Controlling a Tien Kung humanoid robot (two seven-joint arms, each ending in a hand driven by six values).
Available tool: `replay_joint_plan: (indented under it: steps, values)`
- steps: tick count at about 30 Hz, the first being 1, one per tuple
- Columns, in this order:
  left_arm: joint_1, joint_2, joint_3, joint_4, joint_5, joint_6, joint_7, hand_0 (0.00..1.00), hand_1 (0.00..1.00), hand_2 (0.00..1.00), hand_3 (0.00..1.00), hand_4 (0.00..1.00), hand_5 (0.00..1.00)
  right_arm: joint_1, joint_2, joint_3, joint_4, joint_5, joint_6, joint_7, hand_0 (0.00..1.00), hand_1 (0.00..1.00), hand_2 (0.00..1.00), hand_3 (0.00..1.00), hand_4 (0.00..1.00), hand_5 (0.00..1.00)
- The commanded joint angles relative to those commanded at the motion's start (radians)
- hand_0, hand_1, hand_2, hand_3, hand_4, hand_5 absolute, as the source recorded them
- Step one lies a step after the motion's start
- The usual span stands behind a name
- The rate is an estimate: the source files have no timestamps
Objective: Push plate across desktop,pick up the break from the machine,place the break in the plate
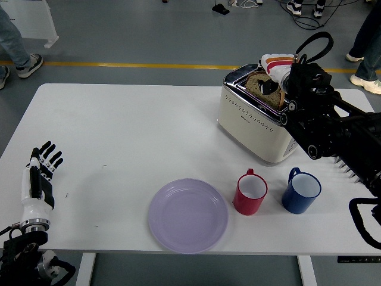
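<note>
A lilac plate (188,215) lies near the table's front edge, left of two mugs. A cream toaster (257,120) stands at the back right with a brown bread slice (266,89) sticking up out of its slot. My right hand (272,74), white with orange stripes, is over the toaster top with its fingers closed on the slice's upper edge. My left hand (38,180) rests at the table's front left corner, fingers spread, holding nothing.
A red mug (250,193) and a blue mug (301,191) stand between the toaster and the front edge, right of the plate. My black right arm (333,131) spans above the blue mug. People's legs show on the floor beyond the table.
</note>
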Motion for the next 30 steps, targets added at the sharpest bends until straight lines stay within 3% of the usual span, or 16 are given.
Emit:
replay_joint_plan:
  steps: [8, 14, 15, 19, 20, 21, 25, 27, 28, 30]
  values:
    - [-0.004, 0.0, -0.002, 0.0, 0.001, 0.0, -0.001, 0.768, 0.77, 0.842, 0.777, 0.554, 0.998, 0.016, -0.007, 0.006, 0.049, -0.025, 0.016, -0.021, 0.392, 0.388, 0.416, 0.452, 0.443, 0.002]
    - [-0.003, 0.0, -0.006, -0.001, 0.001, 0.0, -0.002, 0.768, 0.769, 0.842, 0.777, 0.555, 0.998, 0.035, -0.058, 0.025, 0.136, -0.063, 0.008, -0.033, 0.369, 0.374, 0.407, 0.445, 0.444, 0.002]
    - [-0.004, 0.0, -0.006, -0.001, 0.002, 0.0, -0.002, 0.767, 0.769, 0.842, 0.777, 0.553, 0.998, 0.04, -0.07, 0.029, 0.157, -0.068, 0.002, -0.038, 0.351, 0.358, 0.395, 0.437, 0.401, 0.002]
    - [-0.005, 0.0, -0.007, -0.002, 0.002, 0.0, -0.002, 0.767, 0.769, 0.842, 0.777, 0.553, 0.998, 0.052, -0.115, 0.049, 0.236, -0.089, -0.027, -0.063, 0.351, 0.358, 0.395, 0.437, 0.401, 0.002]
    - [-0.005, 0.0, -0.007, -0.002, 0.002, 0.0, -0.002, 0.767, 0.769, 0.842, 0.777, 0.553, 0.998, 0.053, -0.13, 0.055, 0.267, -0.09, -0.032, -0.07, 0.351, 0.358, 0.395, 0.437, 0.401, 0.002]
    - [-0.004, 0.0, -0.009, -0.003, 0.002, 0.0, -0.002, 0.768, 0.768, 0.842, 0.776, 0.555, 0.998, 0.054, -0.147, 0.063, 0.299, -0.086, -0.039, -0.079, 0.328, 0.34, 0.381, 0.418, 0.332, 0.002]
    - [-0.001, 0.0, -0.013, -0.002, 0.002, 0.0, -0.002, 0.768, 0.768, 0.842, 0.776, 0.555, 0.998, 0.05, -0.187, 0.072, 0.415, -0.062, -0.043, -0.097, 0.328, 0.34, 0.381, 0.418, 0.332, 0.002]
    - [0.0, 0.0, -0.014, -0.002, 0.003, 0.0, -0.002, 0.768, 0.768, 0.842, 0.776, 0.555, 0.998, 0.045, -0.215, 0.052, 0.492, 0.0, -0.022, -0.111, 0.328, 0.34, 0.381, 0.418, 0.332, 0.002]
    - [0.0, 0.0, -0.013, -0.002, 0.003, 0.0, -0.002, 0.766, 0.768, 0.842, 0.776, 0.556, 0.998, 0.043, -0.232, 0.034, 0.531, 0.039, -0.006, -0.117, 0.311, 0.335, 0.376, 0.413, 0.252, 0.002]
    - [0.0, 0.0, -0.013, -0.002, 0.004, 0.0, -0.002, 0.766, 0.768, 0.842, 0.776, 0.556, 0.998, 0.04, -0.255, 0.001, 0.607, 0.113, 0.019, -0.125, 0.311, 0.335, 0.376, 0.413, 0.252, 0.002]
